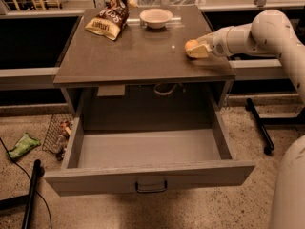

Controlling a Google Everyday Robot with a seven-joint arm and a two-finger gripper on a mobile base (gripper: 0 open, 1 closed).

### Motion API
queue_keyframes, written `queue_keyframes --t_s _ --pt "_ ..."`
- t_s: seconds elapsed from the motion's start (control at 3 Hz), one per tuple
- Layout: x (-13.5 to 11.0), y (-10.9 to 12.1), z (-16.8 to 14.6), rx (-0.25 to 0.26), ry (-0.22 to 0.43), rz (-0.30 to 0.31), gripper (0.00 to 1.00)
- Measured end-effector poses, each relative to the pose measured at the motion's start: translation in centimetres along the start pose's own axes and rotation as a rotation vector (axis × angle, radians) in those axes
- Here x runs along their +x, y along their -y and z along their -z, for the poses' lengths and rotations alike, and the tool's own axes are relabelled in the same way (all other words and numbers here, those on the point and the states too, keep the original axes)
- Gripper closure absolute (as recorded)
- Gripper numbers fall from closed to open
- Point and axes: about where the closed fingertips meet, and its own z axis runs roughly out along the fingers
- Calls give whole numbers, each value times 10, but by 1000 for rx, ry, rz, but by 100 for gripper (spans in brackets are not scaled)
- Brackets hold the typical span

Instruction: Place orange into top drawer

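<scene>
The orange [190, 45] is at the right side of the table top [133, 56], resting on its surface, near the right edge. My gripper [196, 49] reaches in from the right and is closing on the orange, with pale fingers [201, 52] beside it. The top drawer [152, 174] is pulled fully open below the table's front. Its grey inside is bare and its dark handle [151, 187] sits at the centre of the front panel. The orange is behind and above the drawer's right rear corner.
A white bowl [156, 17] and a brown snack bag [110, 18] stand at the back of the table top. On the floor at the left are a wire basket [56, 132], a green packet [23, 145] and a black pole [31, 194]. A black stand leg [259, 123] is at the right.
</scene>
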Motion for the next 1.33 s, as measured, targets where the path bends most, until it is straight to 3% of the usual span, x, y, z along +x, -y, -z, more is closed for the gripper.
queue_keyframes --t_s 0.33,0.67,1.0,1.33 --pt "-3 -4 -4 -24 25 -2 89" --pt "-3 -5 -4 -26 27 -2 100" --pt "-3 -5 -4 -26 27 -2 100" --pt "-32 -20 15 -50 86 65 100"
